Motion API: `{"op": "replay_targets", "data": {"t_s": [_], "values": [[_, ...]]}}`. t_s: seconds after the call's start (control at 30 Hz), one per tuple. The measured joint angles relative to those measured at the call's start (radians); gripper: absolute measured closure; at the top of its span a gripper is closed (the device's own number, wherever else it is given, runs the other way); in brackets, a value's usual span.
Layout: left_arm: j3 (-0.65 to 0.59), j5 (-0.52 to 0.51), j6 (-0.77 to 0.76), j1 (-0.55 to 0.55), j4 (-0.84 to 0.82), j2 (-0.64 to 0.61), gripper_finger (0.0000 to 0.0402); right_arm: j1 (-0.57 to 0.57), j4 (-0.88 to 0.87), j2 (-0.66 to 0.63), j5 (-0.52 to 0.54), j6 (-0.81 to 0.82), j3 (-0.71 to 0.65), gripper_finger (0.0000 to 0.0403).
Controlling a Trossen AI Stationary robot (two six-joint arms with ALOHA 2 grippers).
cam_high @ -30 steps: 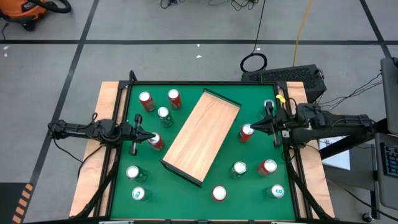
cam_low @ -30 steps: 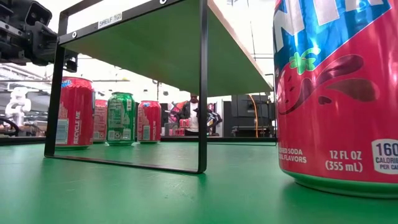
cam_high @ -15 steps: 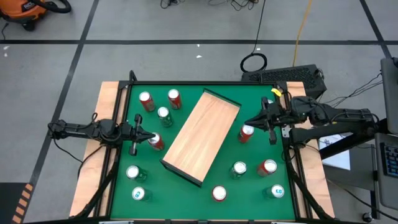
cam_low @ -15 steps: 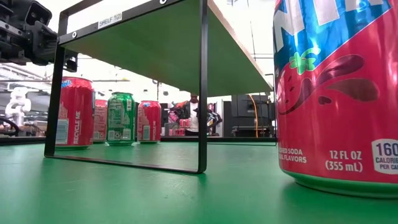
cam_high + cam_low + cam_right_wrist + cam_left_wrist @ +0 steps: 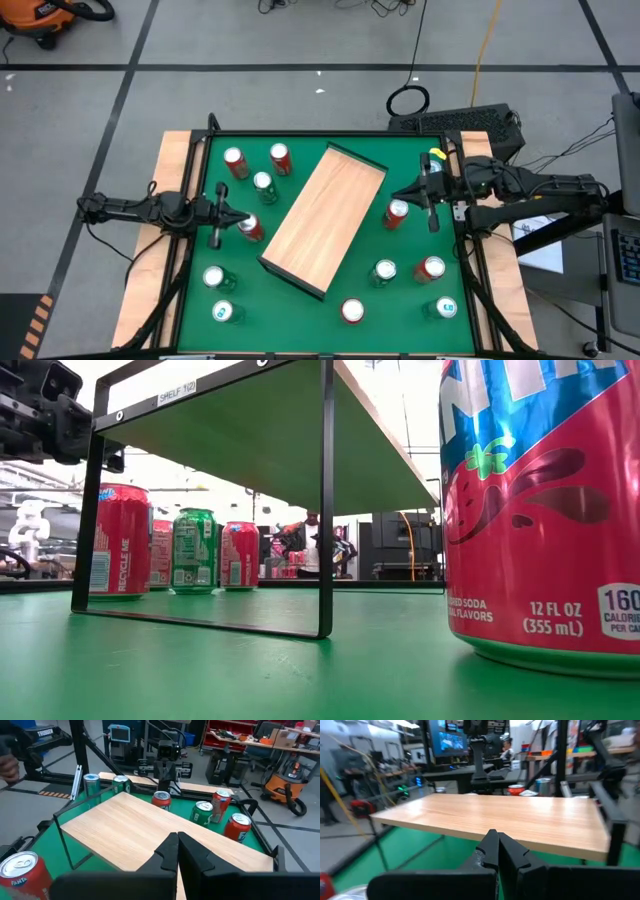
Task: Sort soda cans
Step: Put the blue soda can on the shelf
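Several soda cans stand upright on the green table (image 5: 300, 150) around a light wooden shelf board (image 5: 325, 220). Far left are two red cans (image 5: 236, 162), (image 5: 280, 158) and a green one (image 5: 264, 185). My left gripper (image 5: 238, 218) is shut, level, right beside and above a red can (image 5: 251, 228); the low view shows it (image 5: 45, 415) higher than that can's top (image 5: 118, 488). My right gripper (image 5: 397, 199) is shut above another red can (image 5: 396, 214), which shows below its fingers (image 5: 20, 870).
More cans stand near the front: green and teal at the left (image 5: 213, 277), (image 5: 225, 312); red (image 5: 351, 311), green (image 5: 384, 271), red (image 5: 430, 268) and teal (image 5: 444, 308) at the right. The board rests on a black frame (image 5: 325, 500) with room beneath it.
My right gripper has risen a little and gone slightly toward the table's left, over the red can, while its wrist rolled. It stays shut. No can and nothing else on the table has moved.
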Motion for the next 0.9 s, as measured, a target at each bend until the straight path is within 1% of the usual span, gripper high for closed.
{"op": "replay_targets", "data": {"t_s": [0.13, 0.23, 0.57, 0.77, 0.9], "values": [[0.0, 0.0, -0.002, 0.0, -0.006, 0.0, 0.0402, 0.0, 0.005, -0.021, 0.068, 0.016, 0.0, 0.0403], [0.001, 0.001, -0.058, 0.0, -0.005, 0.0, 0.0402, 0.0, 0.004, -0.037, 0.121, 0.033, 0.0, 0.0403], [0.004, -0.002, -0.072, 0.0, -0.015, 0.002, 0.0402, 0.0, 0.012, -0.037, 0.122, 0.046, 0.0, 0.0403], [0.068, -0.012, -0.076, 0.0, -0.072, 0.021, 0.0402, 0.0, 0.056, -0.039, 0.121, 0.155, 0.0, 0.0403], [0.103, -0.002, -0.08, 0.0, -0.105, 0.025, 0.0402, 0.0, 0.133, -0.039, 0.121, 0.121, 0.0, 0.0403]]}}
